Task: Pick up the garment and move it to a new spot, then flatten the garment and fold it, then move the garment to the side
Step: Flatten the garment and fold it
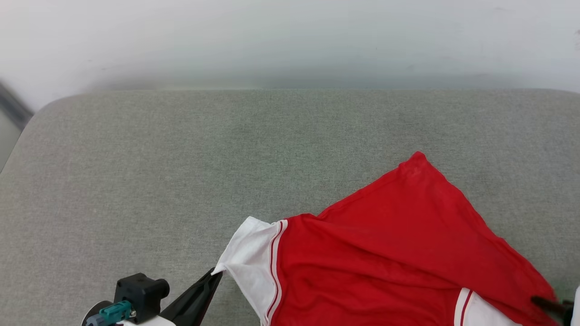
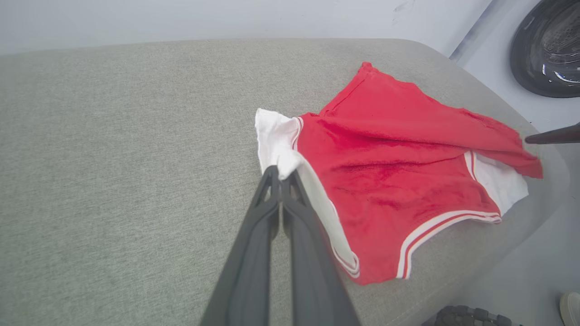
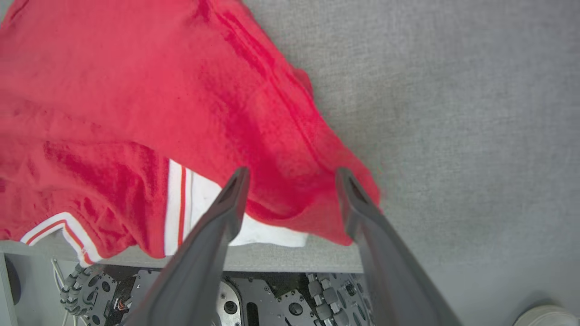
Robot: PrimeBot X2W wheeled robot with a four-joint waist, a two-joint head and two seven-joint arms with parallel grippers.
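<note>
Presently, I hold the garment (image 1: 385,253) by its white sleeve (image 2: 276,136) in clenched left jaws; right jaws released over it. Flattening on the fabric surface (image 1: 136,181) looks unfinished; folding and setting aside remain.

Left gripper (image 2: 281,174) & right gripper (image 3: 290,181) had long dark-grey tapered fingers; black wrist block (image 1: 141,290) w/ teal connector (image 1: 115,311); base (image 3: 272,294) w/ black roller wheels (image 3: 74,290).

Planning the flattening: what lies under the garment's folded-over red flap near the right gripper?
A white sleeve with red-striped trim pokes out under the red flap; its remainder is covered.
</note>
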